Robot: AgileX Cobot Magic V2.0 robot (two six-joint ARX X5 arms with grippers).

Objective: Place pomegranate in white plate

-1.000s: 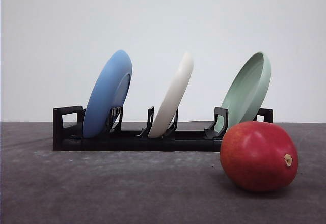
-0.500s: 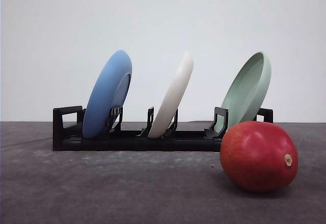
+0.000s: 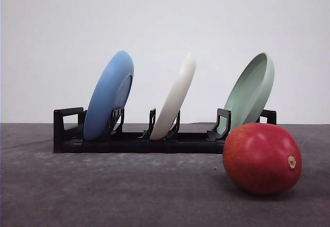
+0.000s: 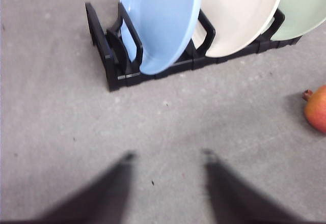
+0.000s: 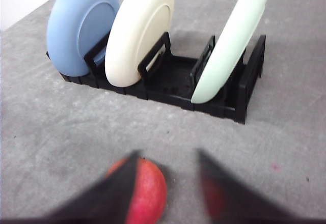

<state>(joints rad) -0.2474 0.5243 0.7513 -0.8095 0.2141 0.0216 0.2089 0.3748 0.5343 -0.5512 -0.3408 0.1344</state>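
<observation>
Right end effector (image 5: 165, 183) hangs released above pomegranate (image 5: 145, 193); left end effector (image 4: 168, 188) released. Risk: glossy fruit rolling; white plate (image 3: 176, 99) racked upright.

- A black rack (image 3: 129, 142) is being seen standing on the grey table (image 3: 103, 196), running across it from left to right in the front view.
- A blue plate (image 3: 109, 95) is being held on edge in the rack's left slot, tilted to the right.
- A green plate (image 3: 250, 95) is being held on edge in the right slot, tilted the same way.
- A plain pale wall (image 3: 165, 20) is being shown behind the table.
</observation>
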